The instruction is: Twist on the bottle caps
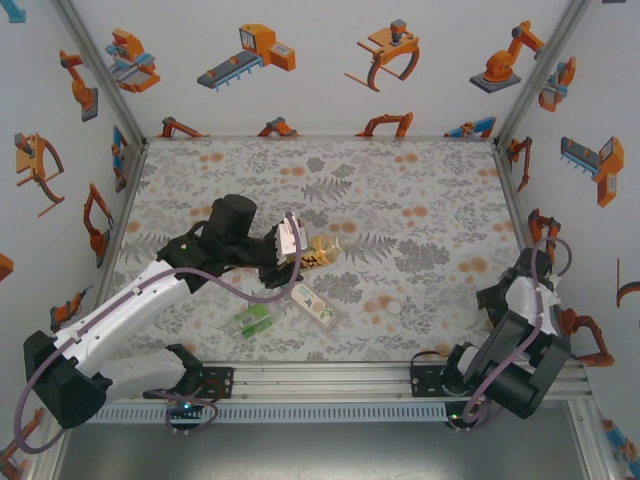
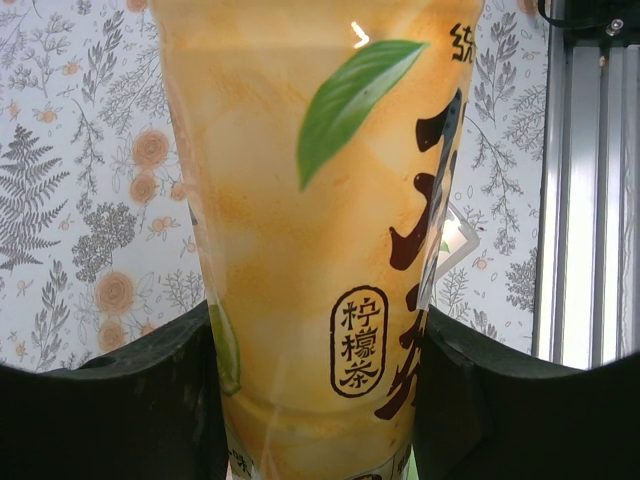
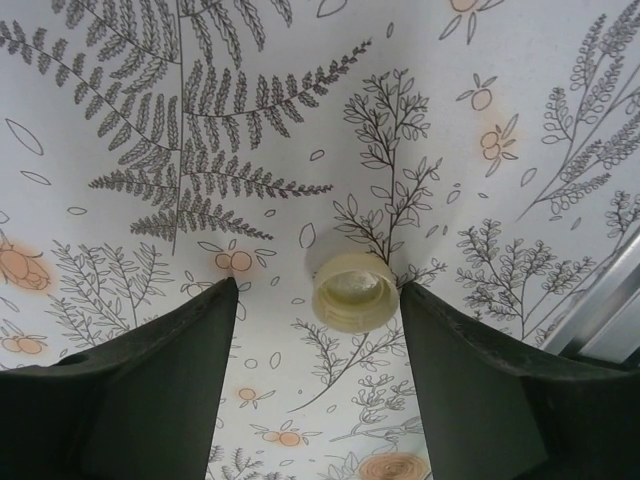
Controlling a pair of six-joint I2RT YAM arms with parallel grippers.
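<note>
My left gripper (image 1: 301, 251) is shut on the amber-yellow bottle (image 1: 320, 256) near the table's middle. In the left wrist view the bottle (image 2: 300, 200) sits between both fingers, with the gripper (image 2: 318, 308) closed on its lower body. The white-labelled bottle (image 1: 315, 305) and the green-labelled bottle (image 1: 252, 320) lie on their sides in front of it. A white bottle cap (image 1: 393, 308) lies on the mat to their right. My right gripper (image 3: 318, 283) is open just above the mat. A pale yellowish cap (image 3: 352, 292) lies open side up at its fingertips, close to the right finger (image 3: 450, 360).
My right arm (image 1: 520, 320) is folded at the near right corner. An aluminium rail (image 1: 320, 378) runs along the near edge, and it also appears in the left wrist view (image 2: 585, 200). White walls and metal posts (image 1: 100, 70) enclose the patterned mat (image 1: 420, 190).
</note>
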